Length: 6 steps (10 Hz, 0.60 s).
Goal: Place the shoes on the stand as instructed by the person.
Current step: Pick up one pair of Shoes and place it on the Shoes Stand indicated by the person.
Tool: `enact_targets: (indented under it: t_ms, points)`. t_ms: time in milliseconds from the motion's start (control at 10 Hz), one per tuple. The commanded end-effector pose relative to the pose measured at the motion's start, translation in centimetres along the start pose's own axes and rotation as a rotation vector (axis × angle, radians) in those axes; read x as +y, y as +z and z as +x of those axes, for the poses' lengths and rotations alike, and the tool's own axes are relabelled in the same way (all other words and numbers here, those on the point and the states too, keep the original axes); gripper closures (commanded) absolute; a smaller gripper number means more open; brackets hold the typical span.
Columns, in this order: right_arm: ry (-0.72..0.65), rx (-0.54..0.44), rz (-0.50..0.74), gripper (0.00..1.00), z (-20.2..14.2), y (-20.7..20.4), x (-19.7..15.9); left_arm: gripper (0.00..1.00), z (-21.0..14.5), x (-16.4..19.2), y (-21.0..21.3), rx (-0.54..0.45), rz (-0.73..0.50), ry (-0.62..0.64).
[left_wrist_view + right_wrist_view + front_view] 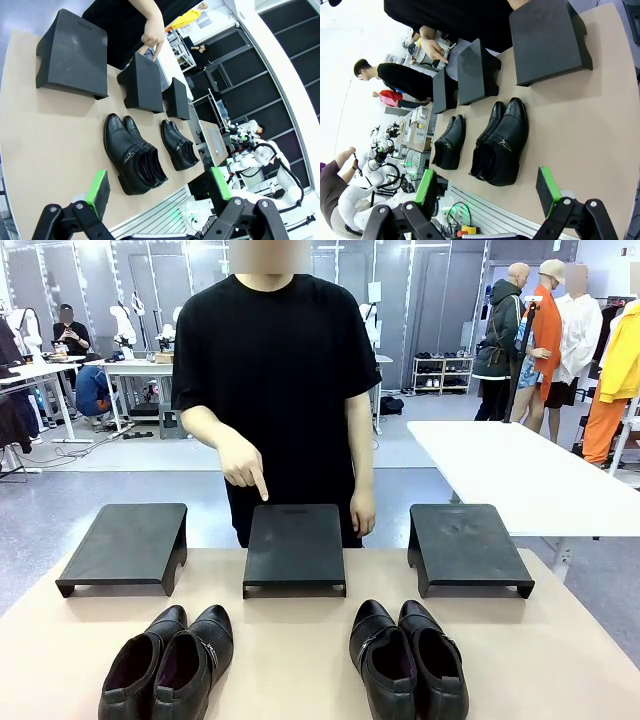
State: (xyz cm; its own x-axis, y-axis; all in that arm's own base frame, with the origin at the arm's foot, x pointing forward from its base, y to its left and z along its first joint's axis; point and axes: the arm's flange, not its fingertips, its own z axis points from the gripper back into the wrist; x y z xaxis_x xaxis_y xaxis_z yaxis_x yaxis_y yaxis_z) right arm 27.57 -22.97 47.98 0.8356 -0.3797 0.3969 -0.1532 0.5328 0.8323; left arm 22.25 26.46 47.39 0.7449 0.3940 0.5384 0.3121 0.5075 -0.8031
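Observation:
Two pairs of glossy black shoes sit side by side near the table's front edge: a left pair [170, 665] and a right pair [408, 660]. Behind them stand three low black stands, left [125, 545], middle [295, 545] and right [467, 545]. The person in the black T-shirt stands at the far side, one hand [243, 465] pointing a finger down at the middle stand. My left gripper [159, 185] hangs open short of the left pair [131, 155], well clear of it. My right gripper [486, 189] is open high, short of the right pair [502, 142].
A white table [520, 470] stands behind at the right, with other people and tables farther back. Bare tan tabletop [290, 650] lies between the two pairs and around the stands.

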Motion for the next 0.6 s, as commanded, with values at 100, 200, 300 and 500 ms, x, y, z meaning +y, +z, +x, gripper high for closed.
enact_targets:
  t_ms: [100, 200, 300, 500]
  points:
    - [0.01, -0.006, 0.009, 0.0, 0.1, 0.1, 0.0, 0.0, 0.0, 0.0, 0.0, 0.0, 0.0, 0.0]
    - [0.01, -0.006, 0.009, 0.0, 0.1, 0.1, 0.0, 0.0, 1.2, -0.6, -1.6, 0.073, 0.173, 0.066]
    - [0.01, -0.006, 0.009, 0.0, 0.1, 0.1, 0.0, 0.0, 1.7, -2.1, -3.5, 0.131, 0.155, 0.027]
    - [0.01, -0.006, 0.009, 0.0, 0.1, 0.1, 0.0, 0.0, 1.9, -5.8, -7.7, 0.266, 0.225, 0.01]
